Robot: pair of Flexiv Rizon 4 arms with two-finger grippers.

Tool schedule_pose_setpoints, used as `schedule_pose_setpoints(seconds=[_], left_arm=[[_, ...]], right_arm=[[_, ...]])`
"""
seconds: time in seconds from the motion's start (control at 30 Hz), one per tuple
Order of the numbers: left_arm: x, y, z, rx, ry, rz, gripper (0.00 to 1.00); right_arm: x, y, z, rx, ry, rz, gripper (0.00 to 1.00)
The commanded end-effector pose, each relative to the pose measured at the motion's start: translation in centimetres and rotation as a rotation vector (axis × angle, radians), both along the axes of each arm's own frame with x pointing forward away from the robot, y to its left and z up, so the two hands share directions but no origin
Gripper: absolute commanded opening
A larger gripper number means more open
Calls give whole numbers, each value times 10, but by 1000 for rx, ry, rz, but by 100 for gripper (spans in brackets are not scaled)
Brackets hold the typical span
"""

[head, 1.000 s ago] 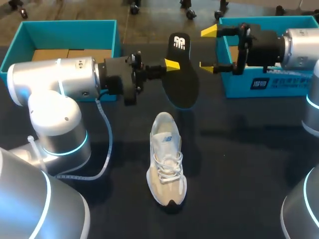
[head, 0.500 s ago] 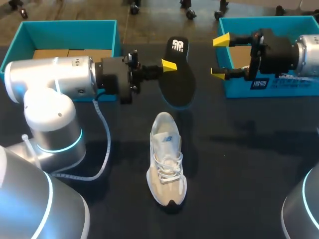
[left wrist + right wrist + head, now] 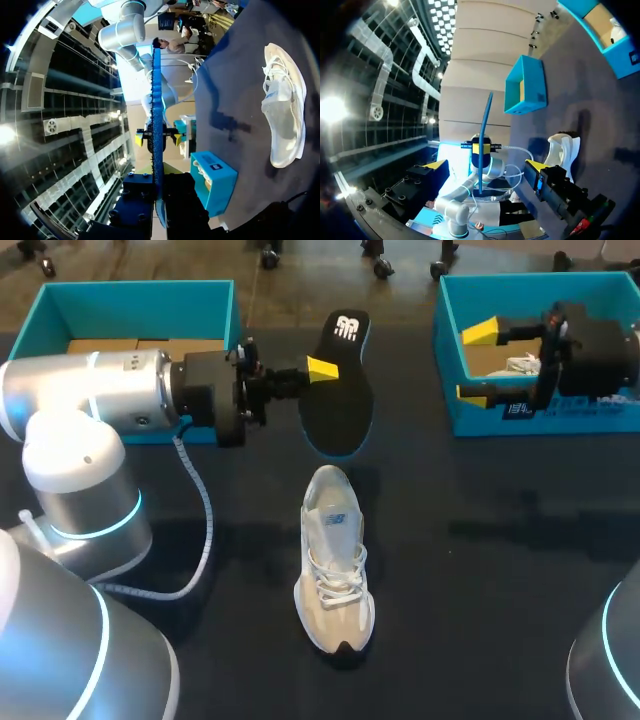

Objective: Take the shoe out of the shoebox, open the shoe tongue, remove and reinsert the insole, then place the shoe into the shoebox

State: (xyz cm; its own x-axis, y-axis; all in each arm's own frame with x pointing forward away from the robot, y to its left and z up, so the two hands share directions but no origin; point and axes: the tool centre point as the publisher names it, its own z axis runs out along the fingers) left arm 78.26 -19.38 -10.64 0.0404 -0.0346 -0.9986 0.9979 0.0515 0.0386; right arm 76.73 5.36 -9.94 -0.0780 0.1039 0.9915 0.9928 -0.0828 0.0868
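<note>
**Left arm** [image 3: 100, 395]: enters from the left and lies level, pointing right. The left tool [image 3: 320, 371] pinches the left edge of the black insole [image 3: 336, 390], holding it above the bench [image 3: 500, 580], just beyond the shoe [image 3: 335, 562].

**Shoe:** rests on its sole at mid-bench, toe nearest.

**Right arm** [image 3: 600, 350]: enters level from the right. The right tool [image 3: 477, 362] is spread wide at the left wall of the right shoebox [image 3: 446, 340].

Soft light is falling from above on the dark bench [image 3: 480, 640]. Faint shadows are lying on both sides of the shoe [image 3: 336, 560]. In the right wrist view, a ceiling lamp [image 3: 332, 110] is glaring white.
</note>
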Motion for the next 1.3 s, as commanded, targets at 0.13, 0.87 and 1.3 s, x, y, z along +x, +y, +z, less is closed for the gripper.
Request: schedule_pose_setpoints(seconds=[0.13,0.87,1.3], left_arm=[[-2,1,1,19,8,-3,0],[-8,-5,19,82,368,17,0],[-14,-6,49,297,1056,35,0]], right_arm=[[-9,-13,4,-21,-16,-5,100],[-9,-13,4,-21,-16,-5,100],[-9,-13,4,-21,-16,-5,100]])
